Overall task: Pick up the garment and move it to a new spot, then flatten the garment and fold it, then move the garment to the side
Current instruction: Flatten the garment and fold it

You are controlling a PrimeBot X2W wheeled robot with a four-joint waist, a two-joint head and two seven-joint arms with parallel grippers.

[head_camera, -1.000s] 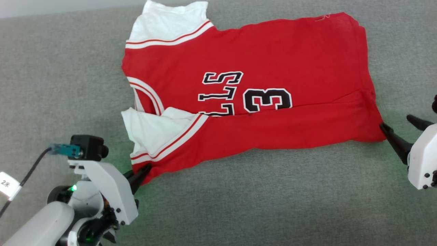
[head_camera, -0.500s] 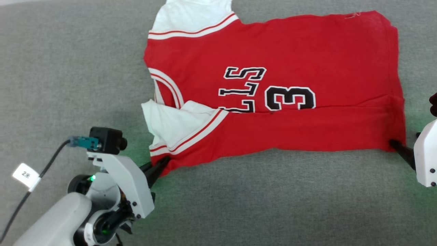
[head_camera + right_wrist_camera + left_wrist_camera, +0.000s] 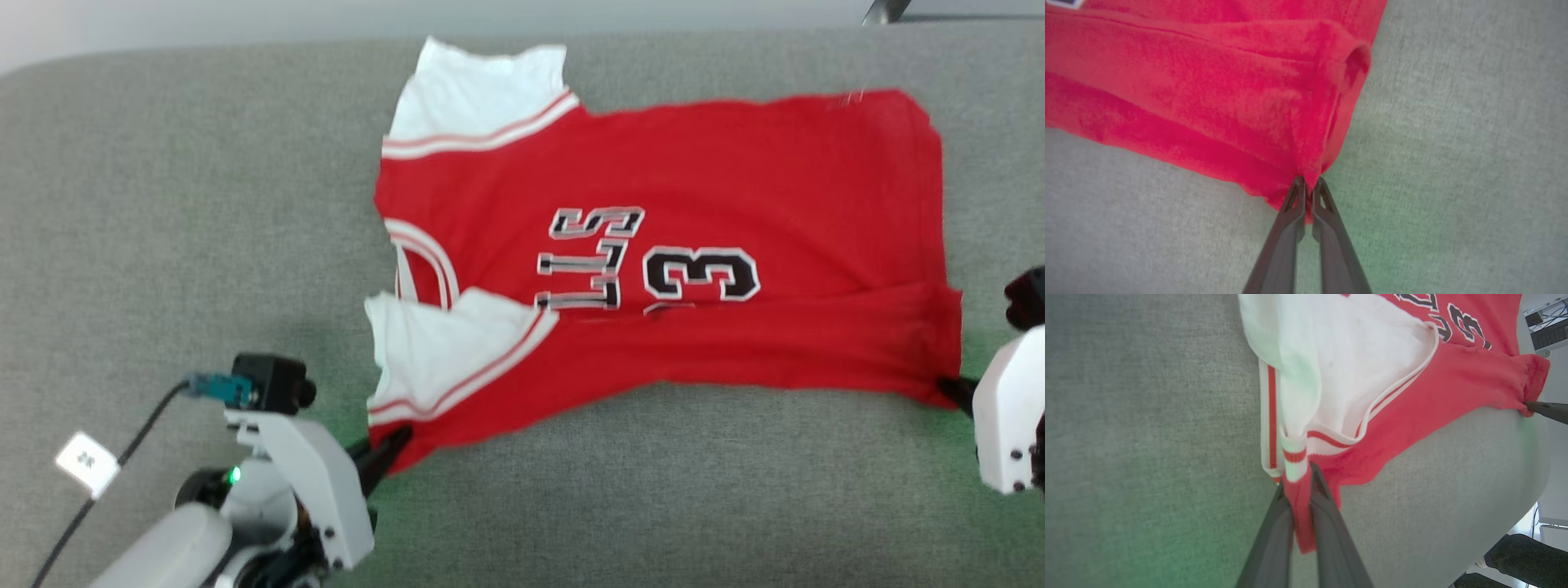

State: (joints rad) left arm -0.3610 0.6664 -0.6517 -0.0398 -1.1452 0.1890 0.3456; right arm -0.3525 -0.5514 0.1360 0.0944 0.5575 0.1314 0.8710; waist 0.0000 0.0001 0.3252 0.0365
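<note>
You had left gripper [image 3: 1297,475] clamped on near corner of shirt [image 3: 694,163]; right gripper [image 3: 1309,179] pinched other near corner. Shirt lay lettering-up on grey surface [image 3: 163,204].

right gripper [image 3: 1309,188] pinched onto corner of red garment [image 3: 1216,94], grey fabric surface [image 3: 1453,163] beneath

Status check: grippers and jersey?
Left gripper shut on garment, sleeve-side corner. Right gripper shut on hem corner. Near edge folded over. Nothing blocking.
</note>
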